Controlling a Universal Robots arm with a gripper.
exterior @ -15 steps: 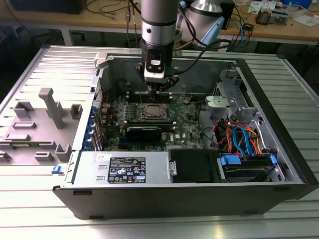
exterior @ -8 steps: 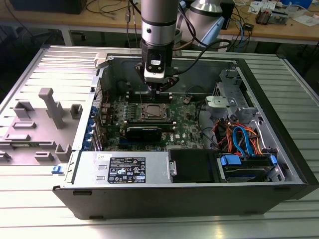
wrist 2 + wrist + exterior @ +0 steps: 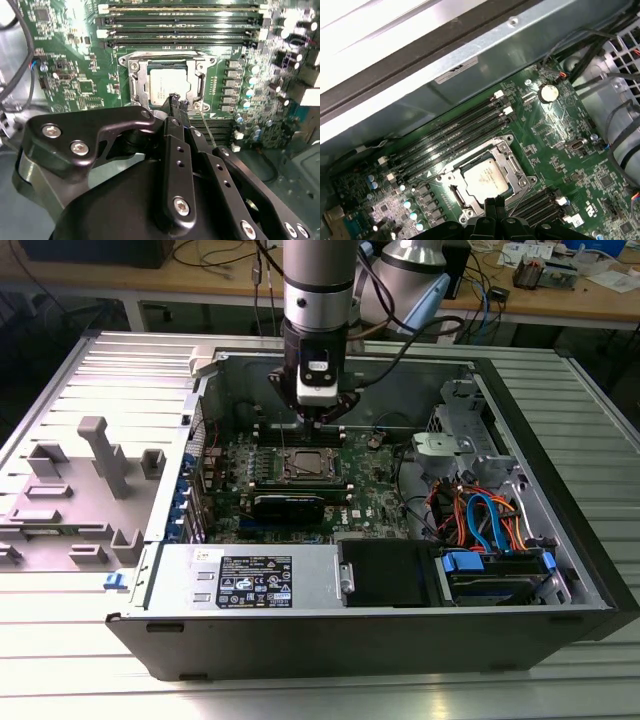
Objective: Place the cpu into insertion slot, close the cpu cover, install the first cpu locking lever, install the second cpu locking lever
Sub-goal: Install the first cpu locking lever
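Observation:
The cpu [image 3: 165, 85] [image 3: 486, 177] lies flat in the insertion slot [image 3: 305, 466] on the green motherboard, its silver top showing through the window of the cpu cover [image 3: 140, 82] [image 3: 513, 169], which lies down around it. My gripper [image 3: 176, 100] [image 3: 495, 202] [image 3: 318, 424] hangs just above the socket's edge with its black fingertips pressed together. A thin wire locking lever [image 3: 207, 131] [image 3: 519, 197] runs out at a slant from the socket corner beside the fingertips. I cannot tell whether the fingertips touch it.
Long black memory slots [image 3: 180, 22] [image 3: 450, 132] flank the socket. The open computer case [image 3: 560, 490] surrounds the board, with a drive cage and coloured cables [image 3: 480, 520] on the exterior view's right and a power supply [image 3: 250, 580] at the front. Grey fixtures [image 3: 100, 455] stand outside the case.

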